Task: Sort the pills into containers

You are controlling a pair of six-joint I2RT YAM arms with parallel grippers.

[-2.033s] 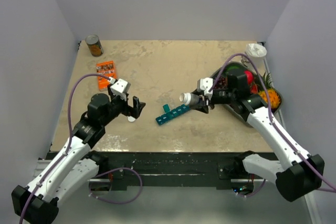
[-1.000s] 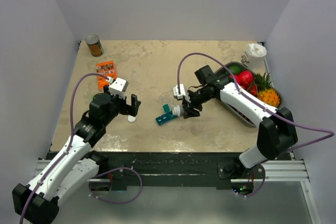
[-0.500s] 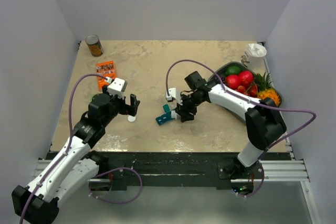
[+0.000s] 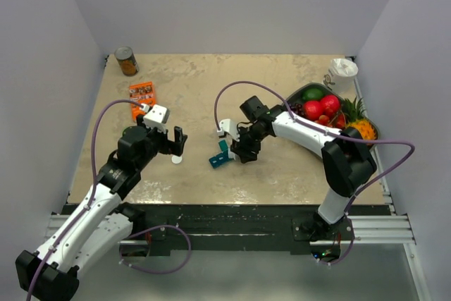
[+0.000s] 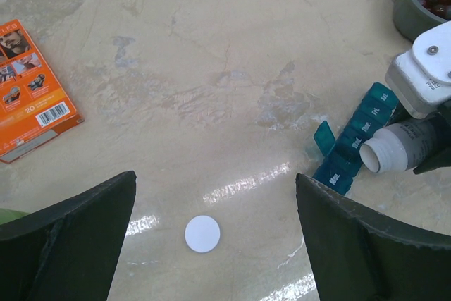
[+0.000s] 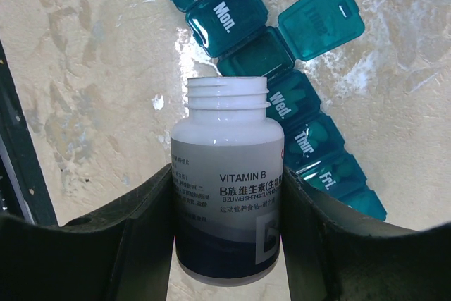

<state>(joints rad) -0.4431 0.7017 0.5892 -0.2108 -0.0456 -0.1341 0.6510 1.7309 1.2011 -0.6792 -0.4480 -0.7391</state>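
Note:
The containers are a teal pill-organiser strip (image 4: 222,157) (image 5: 356,142) (image 6: 303,132) lying mid-table, with one lid (image 6: 320,26) flipped open. My right gripper (image 4: 243,147) (image 6: 227,173) is shut on an uncapped white-and-dark Vitamin B bottle (image 6: 227,195) (image 5: 398,149). The bottle is tipped, its mouth just over the open compartment (image 6: 257,54). No pills are visible. The bottle's white cap (image 4: 176,160) (image 5: 202,234) lies flat on the table. My left gripper (image 4: 180,142) (image 5: 215,177) hovers open above the cap, holding nothing.
An orange packet (image 4: 142,91) (image 5: 28,89) and a can (image 4: 127,61) sit at the back left. A grey tray (image 4: 296,94) of fruit stands at the right, with a white cup (image 4: 343,68) behind it.
My right gripper has carried the bottle leftward and brought its mouth over the open compartment of the organiser strip. The left arm has barely shifted.

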